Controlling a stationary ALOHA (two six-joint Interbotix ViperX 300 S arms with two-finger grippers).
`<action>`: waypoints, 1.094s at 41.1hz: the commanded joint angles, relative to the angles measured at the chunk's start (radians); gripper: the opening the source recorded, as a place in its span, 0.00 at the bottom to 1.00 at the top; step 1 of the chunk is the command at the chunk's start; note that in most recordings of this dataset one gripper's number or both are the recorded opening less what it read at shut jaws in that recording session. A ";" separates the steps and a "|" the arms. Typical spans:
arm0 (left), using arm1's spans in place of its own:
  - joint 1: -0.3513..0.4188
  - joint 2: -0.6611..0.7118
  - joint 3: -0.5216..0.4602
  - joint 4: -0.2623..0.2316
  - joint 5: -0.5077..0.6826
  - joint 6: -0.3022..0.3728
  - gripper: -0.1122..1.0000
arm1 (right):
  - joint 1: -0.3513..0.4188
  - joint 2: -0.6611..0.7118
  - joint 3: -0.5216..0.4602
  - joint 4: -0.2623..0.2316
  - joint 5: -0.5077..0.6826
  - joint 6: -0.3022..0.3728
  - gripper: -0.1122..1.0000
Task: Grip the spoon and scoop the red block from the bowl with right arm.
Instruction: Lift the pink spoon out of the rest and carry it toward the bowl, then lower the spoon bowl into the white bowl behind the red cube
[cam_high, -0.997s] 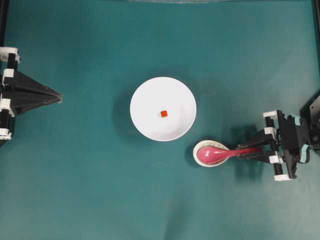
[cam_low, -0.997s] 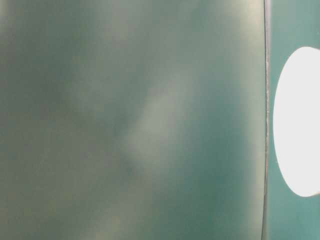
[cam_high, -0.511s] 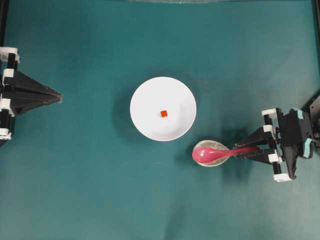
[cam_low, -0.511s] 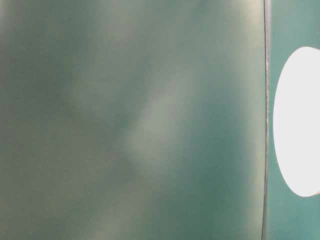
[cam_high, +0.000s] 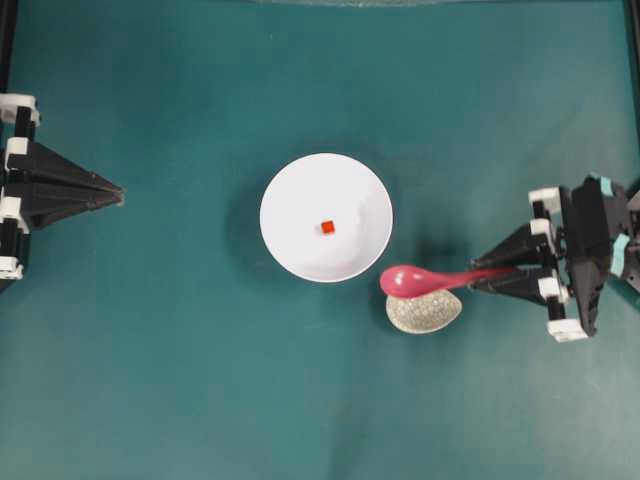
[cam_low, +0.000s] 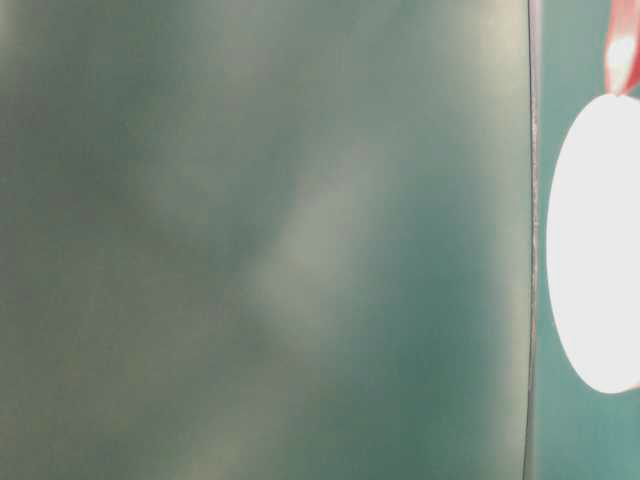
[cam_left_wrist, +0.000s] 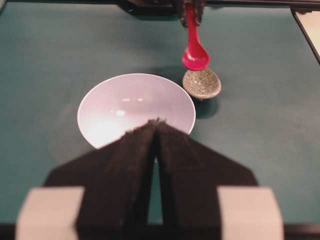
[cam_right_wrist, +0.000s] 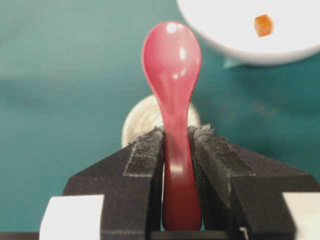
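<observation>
- The spoon (cam_high: 425, 279) is gripped by its handle between the two padded fingers (cam_right_wrist: 146, 155) of the right gripper (cam_high: 478, 279); the handle is seen clamped on both sides in the right wrist view, with the glossy pink scoop pointing away from the wrist; the handle's end is seen behind the pads.
- The spoon is held lifted off the table; in the left wrist view its scoop is seen hanging over the far edge of the speckled spoon rest (cam_high: 424, 312), apart from it; in the overhead view the scoop lies just beside the lower right rim of the bowl (cam_high: 290, 245); whether it touches the rim cannot be told.
- The red block (cam_high: 327, 227) is seen lying inside the white bowl, near its middle, untouched; in the right wrist view it appears at the upper right, beyond the spoon's tip.
- The bowl is placed near the middle of the green table (cam_high: 200, 400); the spoon rest sits to its lower right, close by but apart.
- The left gripper (cam_high: 118, 193) is seen at the far left of the overhead view, well apart from the bowl; its black fingers are pressed together with nothing between them.
- The table-level view is mostly blurred green; only a bright white oval and a sliver of pink at the right edge can be made out.
</observation>
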 joint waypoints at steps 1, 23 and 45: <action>-0.002 0.008 -0.017 0.000 -0.006 -0.002 0.10 | -0.067 -0.048 -0.055 -0.002 0.115 -0.035 0.32; -0.002 0.008 -0.015 0.002 -0.005 -0.002 0.10 | -0.325 -0.103 -0.301 -0.080 0.568 -0.147 0.32; -0.002 0.008 -0.014 0.002 0.021 -0.002 0.10 | -0.333 0.074 -0.523 -0.081 0.824 -0.127 0.32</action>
